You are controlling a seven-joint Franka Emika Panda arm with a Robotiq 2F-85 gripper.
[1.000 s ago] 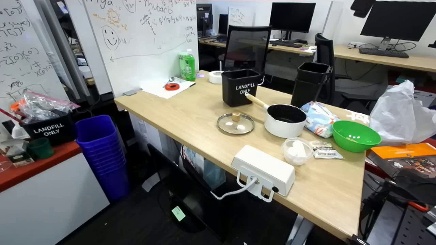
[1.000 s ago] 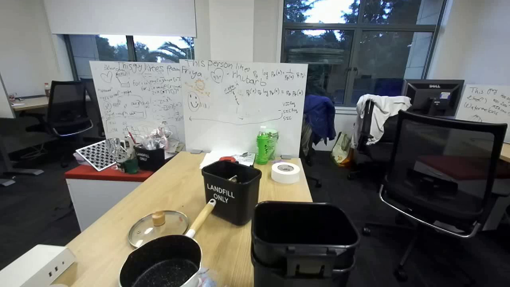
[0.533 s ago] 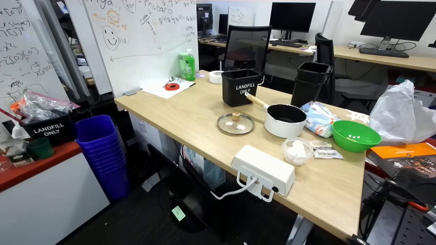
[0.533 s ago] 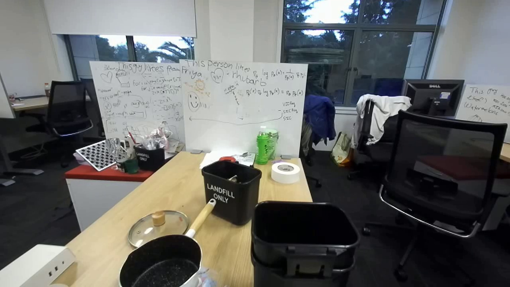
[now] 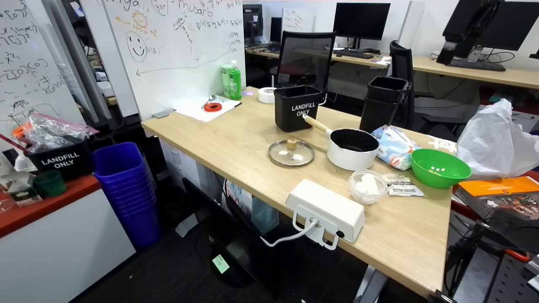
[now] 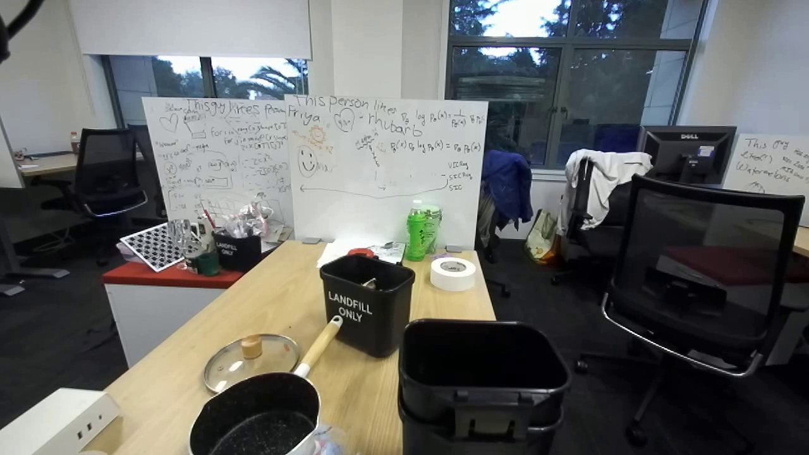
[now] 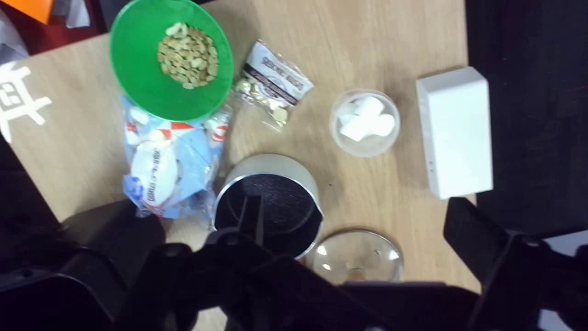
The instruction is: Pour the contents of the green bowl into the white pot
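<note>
The green bowl (image 7: 138, 59) stands upright near the table's end, holding a heap of small pale nut-like pieces (image 7: 190, 57); an exterior view also shows the bowl (image 5: 440, 168). The white pot (image 5: 351, 155) with a dark inside sits on the table, and its wooden handle points away from the bowl. In the wrist view one finger covers part of the pot (image 7: 275, 165). My gripper (image 7: 355, 202) is high above the table, jaws wide apart and nothing between them. At the upper right of an exterior view the dark gripper (image 5: 452, 52) hangs well above the bowl.
A glass lid (image 5: 291, 153), a tub of white pieces (image 7: 365, 122), a cracker packet (image 7: 275, 85) and a blue bag (image 7: 174, 165) lie around the pot. A white power box (image 7: 457, 133) sits on the edge. Black bins (image 6: 483, 379) stand behind the pot.
My gripper has come lower and further into an exterior view at the upper right. A dark part now shows in the top left corner of an exterior view. Bowl and pot have not moved.
</note>
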